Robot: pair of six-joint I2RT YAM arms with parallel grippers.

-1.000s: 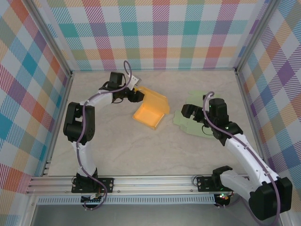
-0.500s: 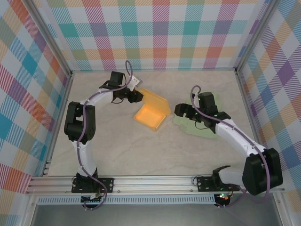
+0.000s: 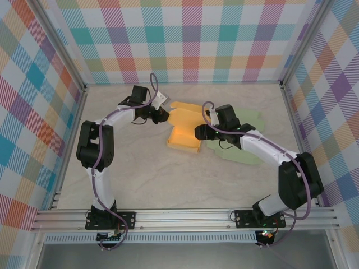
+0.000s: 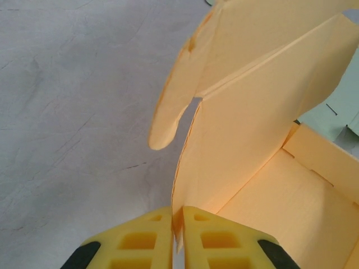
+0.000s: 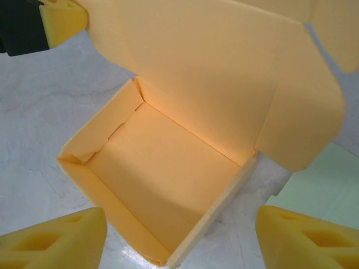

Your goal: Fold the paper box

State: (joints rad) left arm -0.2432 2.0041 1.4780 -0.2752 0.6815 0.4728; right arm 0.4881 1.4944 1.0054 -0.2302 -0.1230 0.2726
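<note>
**Orange lid gripped for folding**

Pinched between yellow left fingers (image 4: 140, 244): the raised lid edge of the orange paper box (image 3: 185, 131), on the pale surface (image 3: 140, 179) beside a pale green paper sheet (image 3: 241, 152). Spread wide astride the tray, holding nothing: the right fingers (image 5: 61, 241). Likely steadying before closing the lid; next, bracing the tray and swinging the lid along its crease. Since a second ago: right arm across from the green sheet, left fingers narrowed onto the flap.
</note>
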